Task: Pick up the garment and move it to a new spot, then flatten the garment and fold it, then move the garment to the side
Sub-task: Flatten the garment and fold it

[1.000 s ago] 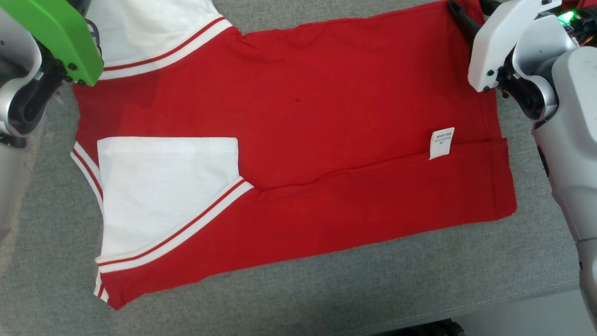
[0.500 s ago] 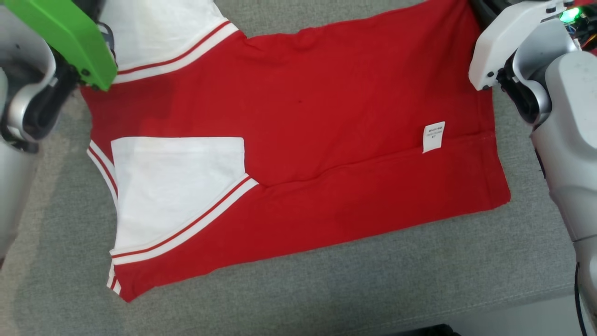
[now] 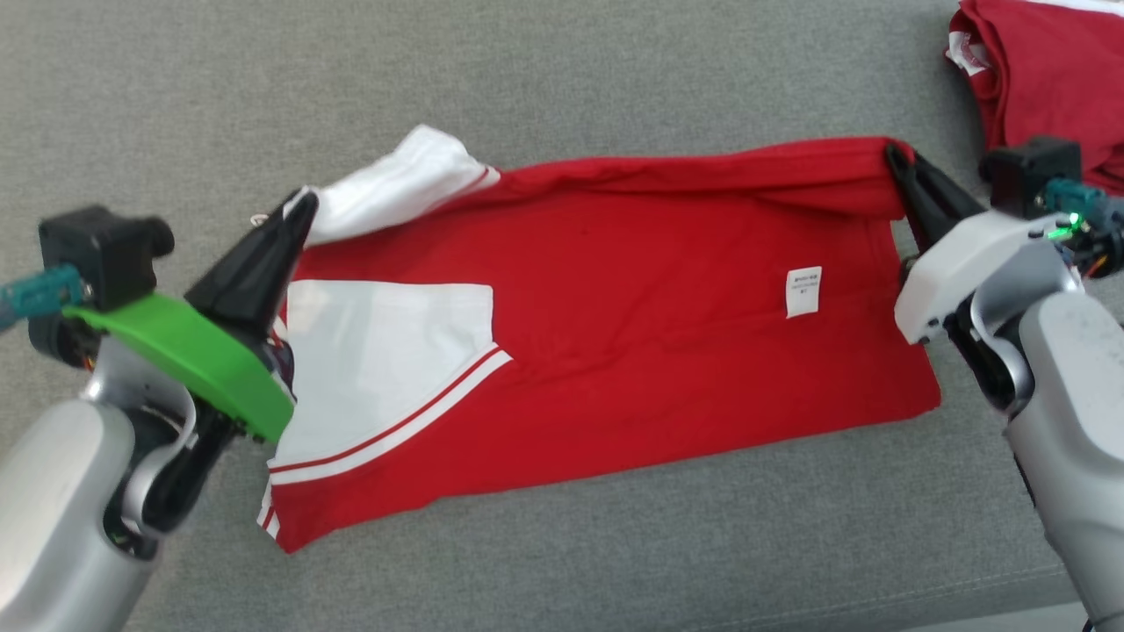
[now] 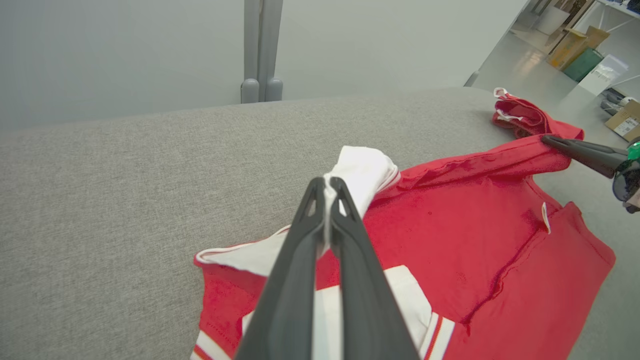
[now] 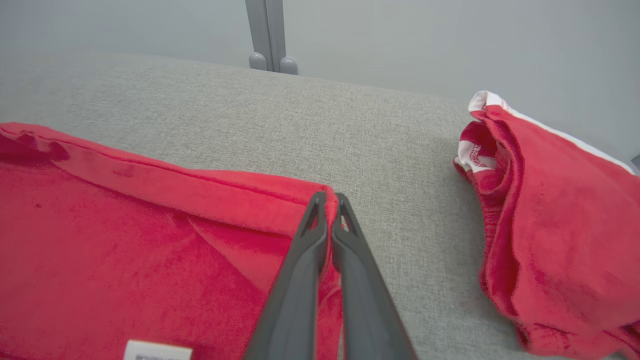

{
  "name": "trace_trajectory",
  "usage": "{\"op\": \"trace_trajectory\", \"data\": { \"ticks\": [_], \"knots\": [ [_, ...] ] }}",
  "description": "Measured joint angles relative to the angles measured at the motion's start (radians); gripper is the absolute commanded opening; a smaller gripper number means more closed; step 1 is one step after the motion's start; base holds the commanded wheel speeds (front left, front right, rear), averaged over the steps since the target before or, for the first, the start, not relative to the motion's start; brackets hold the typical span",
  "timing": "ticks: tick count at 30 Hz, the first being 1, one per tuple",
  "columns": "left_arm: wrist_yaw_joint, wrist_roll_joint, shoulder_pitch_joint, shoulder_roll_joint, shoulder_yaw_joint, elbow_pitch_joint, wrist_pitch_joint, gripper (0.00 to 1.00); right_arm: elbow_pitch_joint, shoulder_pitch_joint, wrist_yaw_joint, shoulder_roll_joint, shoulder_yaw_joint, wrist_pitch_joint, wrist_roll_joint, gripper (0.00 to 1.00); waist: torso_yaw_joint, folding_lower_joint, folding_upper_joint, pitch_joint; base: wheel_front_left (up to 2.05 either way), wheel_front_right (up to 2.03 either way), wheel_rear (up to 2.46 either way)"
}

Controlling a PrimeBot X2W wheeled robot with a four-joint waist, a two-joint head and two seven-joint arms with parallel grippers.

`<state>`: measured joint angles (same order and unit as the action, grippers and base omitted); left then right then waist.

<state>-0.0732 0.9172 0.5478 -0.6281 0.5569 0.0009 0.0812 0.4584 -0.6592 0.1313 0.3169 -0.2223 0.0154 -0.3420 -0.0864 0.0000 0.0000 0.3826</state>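
Observation:
The garment (image 3: 615, 351) is a red shirt with white, red-striped sleeves, spread across the grey surface with a white label (image 3: 803, 291) facing up. Its far edge is lifted and curling toward me. My left gripper (image 3: 303, 206) is shut on the far left corner by the white sleeve (image 4: 362, 172), and in the left wrist view the left gripper (image 4: 327, 185) pinches white cloth. My right gripper (image 3: 894, 158) is shut on the far right corner of the garment (image 5: 150, 225); in the right wrist view the right gripper (image 5: 327, 200) clamps the red hem.
A second red garment (image 3: 1045, 79) lies bunched at the far right of the grey cloth surface (image 3: 527, 79), close to my right arm; the second garment (image 5: 550, 225) sits just right of the right fingers. A grey post (image 4: 262, 50) stands beyond the surface's far edge.
The head camera has shifted, showing more of the far surface. Both grippers have lifted the garment's far edge and pulled it toward me, so the far sleeve and hem now curl over.

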Motion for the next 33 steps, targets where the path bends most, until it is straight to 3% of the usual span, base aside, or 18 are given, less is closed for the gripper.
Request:
{"op": "trace_trajectory", "data": {
  "ticks": [5, 13, 14, 15, 17, 18, 19, 21, 22, 23, 33],
  "knots": [
    [0.039, 0.025, -0.153, -0.001, 0.001, -0.064, -0.054, 0.00, -0.082, 0.137, 0.000, -0.018, 0.048, 0.005, 0.009, 0.00, 0.012, 0.0000, 0.0000, -0.052, 0.00, 0.00, 0.00],
    [0.056, 0.066, -0.289, 0.031, 0.025, -0.061, -0.104, 0.00, -0.143, 0.262, 0.000, -0.059, 0.118, 0.030, 0.049, 0.00, 0.026, 0.0000, 0.0000, -0.097, 0.00, 0.00, 0.00],
    [0.056, 0.069, -0.296, 0.038, 0.027, -0.054, -0.108, 0.00, -0.144, 0.270, 0.000, -0.064, 0.124, 0.031, 0.054, 0.04, 0.027, 0.0000, 0.0000, -0.099, 0.00, 0.00, 0.00],
    [0.056, 0.072, -0.303, 0.047, 0.028, -0.045, -0.116, 0.00, -0.145, 0.279, 0.000, -0.071, 0.129, 0.031, 0.061, 0.18, 0.028, 0.0000, 0.0000, -0.102, 0.00, 0.00, 0.00],
    [0.055, 0.085, -0.317, 0.060, 0.026, -0.021, -0.133, 0.00, -0.144, 0.295, 0.000, -0.086, 0.147, 0.027, 0.071, 0.64, 0.029, 0.0000, 0.0000, -0.107, 0.00, 0.00, 0.00],
    [0.056, 0.086, -0.324, 0.068, 0.022, -0.010, -0.146, 0.00, -0.144, 0.302, 0.000, -0.093, 0.158, 0.021, 0.072, 1.00, 0.030, 0.0000, 0.0000, -0.110, 0.00, 0.00, 0.00],
    [0.056, 0.087, -0.328, 0.072, 0.021, -0.001, -0.155, 0.04, -0.143, 0.309, 0.000, -0.099, 0.165, 0.019, 0.074, 1.00, 0.030, 0.0000, 0.0000, -0.113, 0.00, 0.00, 0.00],
    [0.057, 0.085, -0.342, 0.076, 0.016, 0.021, -0.181, 0.44, -0.143, 0.329, 0.000, -0.112, 0.188, 0.009, 0.082, 1.00, 0.031, 0.0000, 0.0000, -0.120, 0.00, 0.00, 0.00],
    [0.057, 0.085, -0.346, 0.080, 0.015, 0.029, -0.190, 0.94, -0.143, 0.338, 0.000, -0.115, 0.194, 0.005, 0.085, 1.00, 0.032, 0.0000, 0.0000, -0.124, 0.00, 0.00, 0.00],
    [0.057, 0.085, -0.355, 0.085, 0.014, 0.037, -0.201, 1.00, -0.142, 0.347, 0.000, -0.121, 0.208, 0.001, 0.089, 1.00, 0.032, 0.0000, 0.0000, -0.128, 0.00, 0.00, 0.00],
    [0.074, 0.029, -0.397, 0.160, -0.018, 0.076, -0.327, 1.00, -0.147, 0.399, 0.000, -0.174, 0.304, -0.030, 0.133, 1.00, 0.042, 0.0000, 0.0000, -0.169, 0.00, 0.00, 0.00]
  ]
}}
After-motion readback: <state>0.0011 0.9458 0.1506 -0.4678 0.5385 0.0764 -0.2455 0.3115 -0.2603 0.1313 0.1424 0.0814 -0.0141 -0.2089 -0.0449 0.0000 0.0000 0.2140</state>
